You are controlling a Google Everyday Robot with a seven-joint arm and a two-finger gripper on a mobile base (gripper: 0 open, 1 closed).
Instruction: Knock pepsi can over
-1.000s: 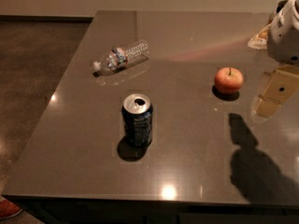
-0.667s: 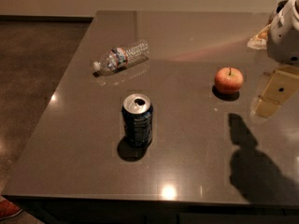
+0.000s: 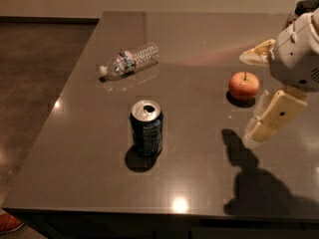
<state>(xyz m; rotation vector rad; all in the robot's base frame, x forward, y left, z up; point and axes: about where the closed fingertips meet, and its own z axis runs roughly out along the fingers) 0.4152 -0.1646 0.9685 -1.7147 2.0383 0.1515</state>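
Fingers of the gripper, hovering over the right side of the table, are seemingly held apart, with nothing gripped. One pepsi can is stood upright towards the front, well apart from it. One apple lies just beside the gripper and could be struck and sent rolling by a direct sweep; the can could merely be slid by a low push. One water bottle is counted, lying on its side behind.

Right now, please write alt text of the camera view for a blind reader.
A dark blue Pepsi can stands upright on a dark table. The robot's open gripper hangs at the right, beside a red apple; a clear water bottle lies on its side behind the can.
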